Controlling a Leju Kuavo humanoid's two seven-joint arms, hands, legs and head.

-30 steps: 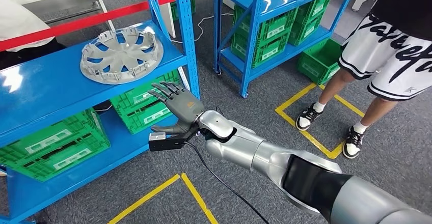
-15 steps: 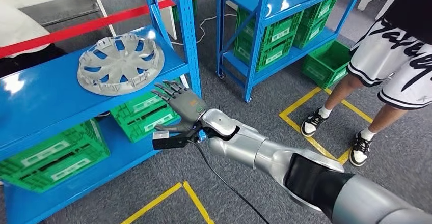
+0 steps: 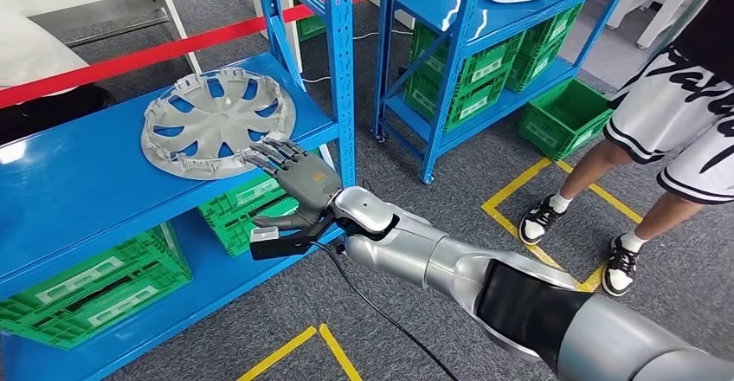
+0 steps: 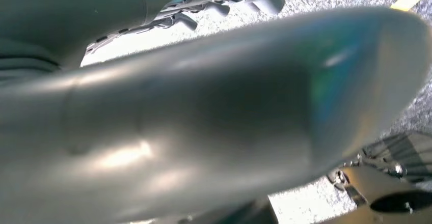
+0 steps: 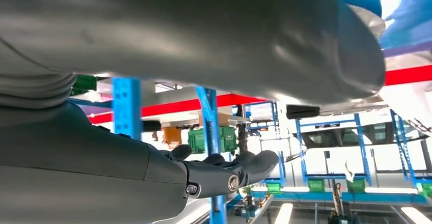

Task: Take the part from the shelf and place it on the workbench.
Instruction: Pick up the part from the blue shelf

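Observation:
A grey wheel cover (image 3: 216, 121) lies flat on the upper deck of the blue shelf (image 3: 78, 182) in the head view. My right hand (image 3: 299, 186) reaches in from the lower right, fingers spread, and its fingertips (image 3: 264, 154) are at the cover's near rim. It holds nothing. The right wrist view has the dark fingers (image 5: 224, 173) stretched out with nothing in them, under a pale edge of the cover (image 5: 371, 20). In the left wrist view my left hand (image 4: 219, 81) hangs over the grey floor, its thumb blurred and its fingers (image 4: 219, 7) slack and free of any object.
A blue upright post (image 3: 342, 69) stands just right of the wheel cover. Green crates (image 3: 95, 281) fill the lower deck. A second blue shelf (image 3: 485, 17) with white parts stands behind. A person (image 3: 675, 121) in shorts stands at the right by yellow floor tape (image 3: 554, 251).
The camera has shifted a little. My right hand has moved a little forward from the upper deck's front edge, and its fingertips now meet the wheel cover's rim.

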